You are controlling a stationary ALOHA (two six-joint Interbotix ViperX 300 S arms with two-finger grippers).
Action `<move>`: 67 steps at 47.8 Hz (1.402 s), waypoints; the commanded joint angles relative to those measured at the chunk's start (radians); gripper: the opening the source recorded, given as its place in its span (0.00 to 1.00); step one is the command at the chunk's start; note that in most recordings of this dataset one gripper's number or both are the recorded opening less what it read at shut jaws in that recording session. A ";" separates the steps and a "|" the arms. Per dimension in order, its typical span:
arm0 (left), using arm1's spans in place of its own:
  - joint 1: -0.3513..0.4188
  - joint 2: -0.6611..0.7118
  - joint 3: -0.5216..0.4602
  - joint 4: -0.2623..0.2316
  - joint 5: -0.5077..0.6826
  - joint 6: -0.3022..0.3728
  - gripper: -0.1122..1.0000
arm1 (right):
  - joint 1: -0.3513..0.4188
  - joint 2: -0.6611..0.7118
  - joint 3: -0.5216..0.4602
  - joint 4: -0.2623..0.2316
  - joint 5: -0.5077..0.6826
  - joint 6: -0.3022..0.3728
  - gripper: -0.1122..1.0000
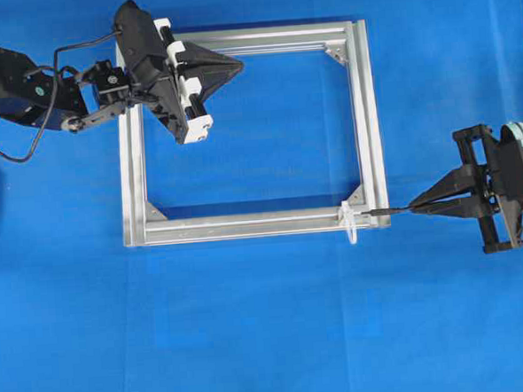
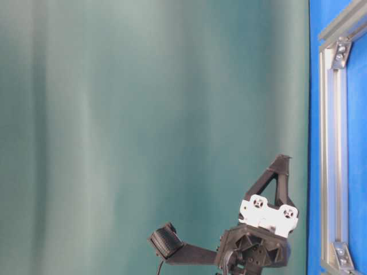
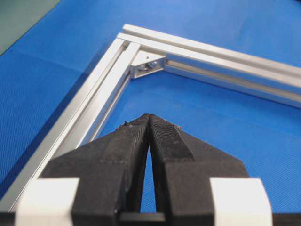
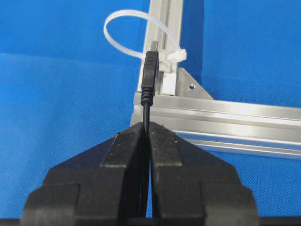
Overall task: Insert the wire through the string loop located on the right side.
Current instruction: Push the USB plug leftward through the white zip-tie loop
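Just ahead of the right gripper (image 4: 146, 125), the wire (image 4: 150, 77) sticks out past the fingertips with its dark plug tip pointing at the silver frame (image 4: 235, 117); the gripper is clenched on the thin cable just behind the plug, jaws pressed together with only the cable between them. In the right wrist view the string loop (image 4: 123, 23) arches up and to the left from its white fastening on the frame bar, directly beyond the plug; the plug tip appears level with the loop's base, but whether it has entered the opening cannot be told. Overhead, the right gripper (image 1: 418, 207) sits off the frame's outer right edge, the wire (image 1: 388, 210) reaching toward the string loop (image 1: 348, 223) near the frame's lower right corner, tip close to but apparently short of it. Judgement: the step in hand is final alignment and push-through. To do it well, keep the plug axis square to the loop's plane, shift slightly toward the loop's open arch, not its fastening block, and advance slowly, since the loop is light and likely to deflect if nudged. Risk: the short free length of wire may bend if the tip catches the frame (image 1: 368, 127). The left gripper (image 3: 149, 117) is shut on nothing, fingertips meeting, hovering above the blue counter (image 3: 225, 122) inside the frame's far corner (image 3: 148, 66), well apart from the loop; overhead the left gripper (image 1: 236, 66) sits over the frame's upper left.
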 commanded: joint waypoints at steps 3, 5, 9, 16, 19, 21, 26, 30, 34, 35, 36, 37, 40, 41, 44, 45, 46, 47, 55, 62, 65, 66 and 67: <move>-0.003 -0.034 -0.008 0.003 -0.011 0.000 0.10 | -0.002 -0.002 -0.009 0.000 -0.009 -0.002 0.07; -0.002 -0.034 -0.008 0.003 -0.009 0.000 0.10 | -0.002 -0.002 -0.009 0.000 -0.008 -0.002 0.07; -0.002 -0.034 -0.008 0.003 -0.009 0.000 0.10 | -0.002 -0.002 -0.009 0.000 -0.008 -0.002 0.07; -0.002 -0.032 -0.008 0.003 -0.011 0.000 0.10 | -0.002 -0.002 -0.009 0.000 -0.008 -0.002 0.07; -0.002 -0.032 -0.008 0.003 -0.009 0.000 0.10 | -0.002 -0.002 -0.009 -0.002 -0.008 -0.002 0.07; -0.002 -0.034 -0.008 0.003 -0.011 0.000 0.10 | -0.002 -0.002 -0.009 0.000 -0.008 -0.002 0.07; -0.002 -0.032 -0.008 0.003 -0.009 0.000 0.10 | -0.002 -0.002 -0.011 0.000 -0.008 -0.002 0.07; -0.002 -0.032 -0.006 0.003 -0.011 0.000 0.10 | -0.002 -0.002 -0.011 0.000 -0.008 -0.002 0.07; -0.002 -0.034 -0.008 0.003 -0.009 0.000 0.10 | -0.002 -0.002 -0.011 0.000 -0.008 -0.002 0.07; -0.002 -0.034 -0.006 0.003 -0.009 0.000 0.10 | -0.002 -0.002 -0.011 0.000 -0.008 -0.002 0.07; -0.002 -0.034 -0.008 0.003 -0.009 -0.002 0.10 | -0.002 -0.002 -0.012 0.000 -0.008 0.000 0.07; -0.002 -0.034 -0.008 0.003 -0.009 -0.002 0.10 | -0.002 0.000 -0.012 0.000 -0.008 -0.002 0.07; -0.002 -0.032 -0.006 0.003 -0.009 -0.002 0.10 | -0.002 0.003 -0.015 0.000 -0.009 0.000 0.07; -0.003 -0.034 -0.008 0.003 -0.011 -0.002 0.10 | -0.002 0.006 -0.018 0.000 -0.009 0.000 0.07; -0.002 -0.032 -0.008 0.003 -0.009 -0.002 0.10 | -0.002 0.018 -0.028 0.000 -0.009 0.000 0.07; -0.002 -0.034 -0.008 0.003 -0.009 -0.002 0.10 | -0.002 0.025 -0.031 0.000 -0.009 0.000 0.07; -0.003 -0.032 -0.008 0.003 -0.011 -0.002 0.10 | -0.002 0.031 -0.035 0.000 -0.011 0.000 0.07; -0.002 -0.032 -0.008 0.003 -0.009 -0.002 0.10 | -0.002 0.038 -0.038 0.000 -0.011 0.000 0.07; -0.003 -0.034 -0.009 0.003 -0.009 -0.003 0.10 | -0.002 0.126 -0.081 0.000 -0.058 0.000 0.07; -0.003 -0.034 -0.008 0.003 -0.009 -0.008 0.10 | -0.002 0.204 -0.135 0.002 -0.095 0.000 0.07; -0.002 -0.034 -0.008 0.003 -0.009 -0.008 0.10 | -0.002 0.244 -0.166 0.002 -0.100 0.000 0.07; -0.003 -0.034 -0.008 0.003 -0.009 -0.008 0.10 | -0.002 0.255 -0.176 0.002 -0.100 0.000 0.07; -0.003 -0.034 -0.008 0.003 -0.009 -0.008 0.10 | -0.002 0.264 -0.184 0.002 -0.100 0.000 0.07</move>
